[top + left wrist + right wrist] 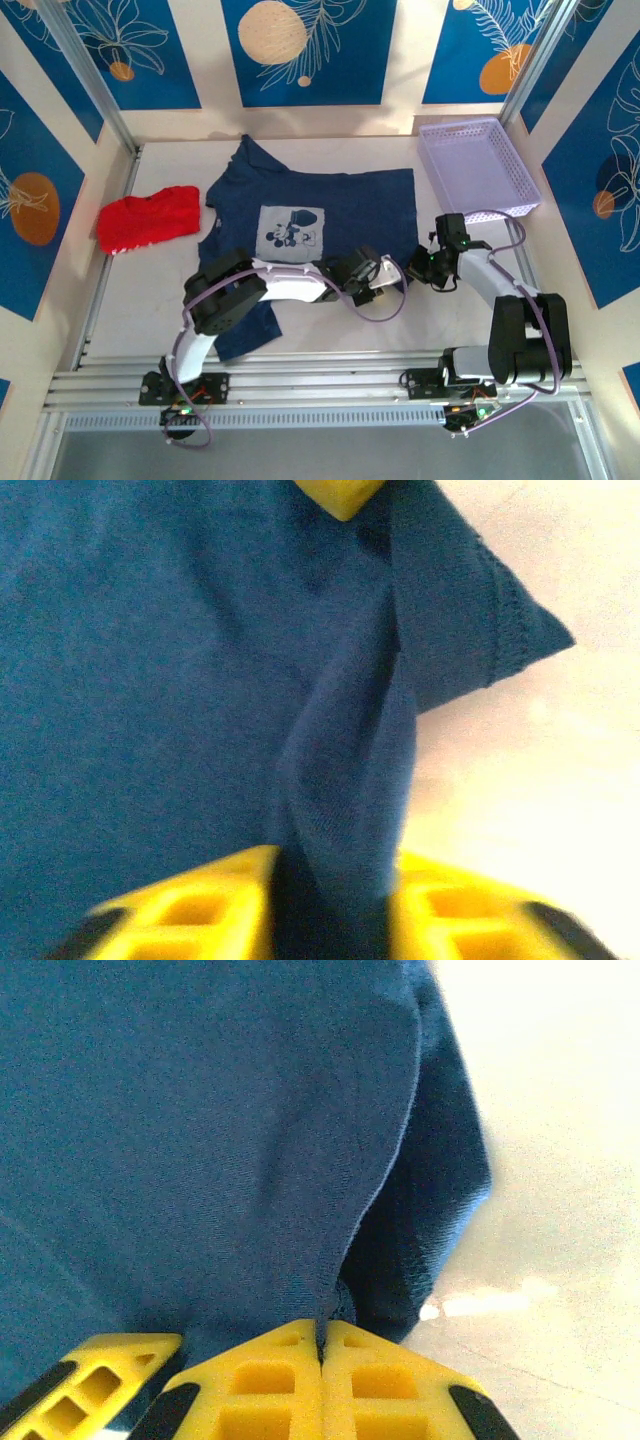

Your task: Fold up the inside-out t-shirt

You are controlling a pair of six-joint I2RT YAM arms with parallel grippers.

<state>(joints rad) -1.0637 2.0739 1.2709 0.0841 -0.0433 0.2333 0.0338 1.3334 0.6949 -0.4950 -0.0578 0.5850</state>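
The inside-out t-shirt point(340, 205) lies flat in the middle of the white table point(140, 310). It is dark blue. A pale square picture point(295, 232) shows on it.

Both grippers meet at the near right corner of the shirt. The left gripper point(388, 278) and the right gripper point(415, 268) sit just beside each other there.

In the left wrist view, the left gripper point(335, 880) has its yellow fingers point(200, 900) close together. A tall fold of the blue shirt point(150, 680) is squeezed between them. A yellow tip point(340, 495) pokes in at the top, right by the cloth.

In the right wrist view, the right gripper point(322, 1345) has its two yellow fingers point(250, 1390) pressed tight together. A thin edge of the shirt point(200, 1140) runs down into the line where they meet.

The long left arm point(290, 285) lies across the near part of the shirt and hides some of it. The right arm point(500, 290) bends in from the right, over the bare table.

A red garment point(148, 218) lies just beside the shirt on the left. A light purple basket point(428, 165) sits at the far right, close to the shirt's far corner. Blue walls with leaf pictures point(305, 50) stand around the table.
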